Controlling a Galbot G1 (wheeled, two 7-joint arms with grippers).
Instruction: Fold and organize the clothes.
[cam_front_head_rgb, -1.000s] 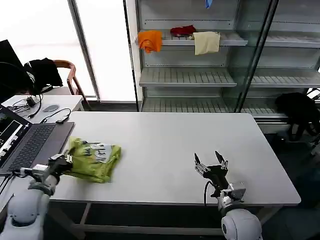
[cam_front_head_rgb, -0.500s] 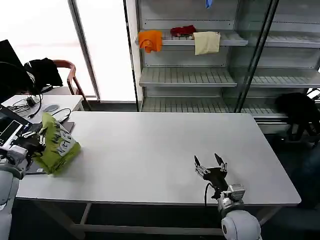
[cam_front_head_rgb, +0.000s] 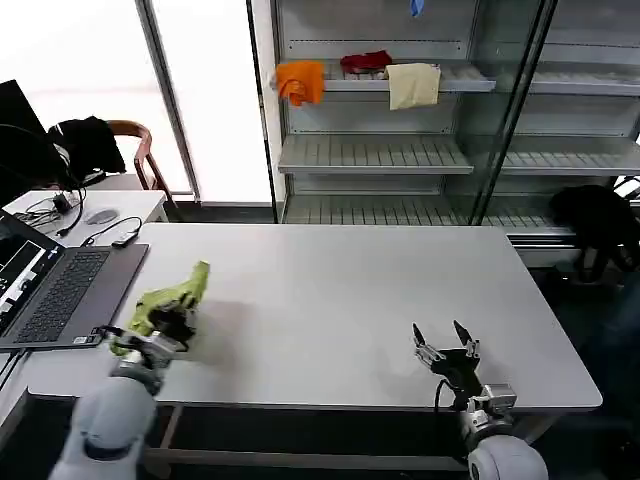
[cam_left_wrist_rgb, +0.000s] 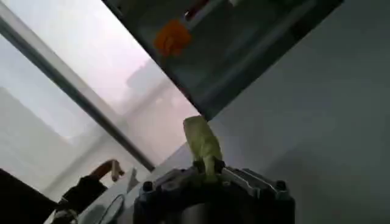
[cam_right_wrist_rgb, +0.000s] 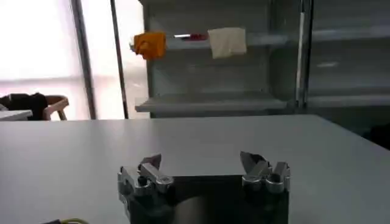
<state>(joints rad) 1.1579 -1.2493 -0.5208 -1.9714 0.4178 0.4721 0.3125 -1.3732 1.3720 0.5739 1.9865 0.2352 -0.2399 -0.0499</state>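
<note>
**A:** One garment is handled at this moment — the lime T-shirt (cam_front_head_rgb: 170, 300). It is bunched into a small lump near the front left part of the worktop (cam_front_head_rgb: 340, 290), just beside the laptop (cam_front_head_rgb: 60, 290). The left gripper (cam_front_head_rgb: 165, 325) is at this lump, and its jaws are pinched on a fold of the cloth; in the left wrist view a tip of green fabric (cam_left_wrist_rgb: 202, 143) is seen to stand up between them.

**B:** And the right gripper (cam_front_head_rgb: 447, 352)?

**A:** It is held low at the front right of the worktop, well apart from the shirt, with the jaws spread and nothing between them.

**B:** What could go wrong from here?

**A:** Probably the shirt is gripped only by a small fold, so it could slip out while it is held up. It is also crumpled, not flat — a neat fold cannot be made before it is spread. The laptop could be brushed by the cloth, because it is so near.

**B:** Are any containers seen?

**A:** None on the worktop. Behind it, a shelf (cam_front_head_rgb: 400, 82) carries an orange cloth (cam_front_head_rgb: 300, 80), a red cloth (cam_front_head_rgb: 366, 61) and a cream cloth (cam_front_head_rgb: 413, 85).
</note>
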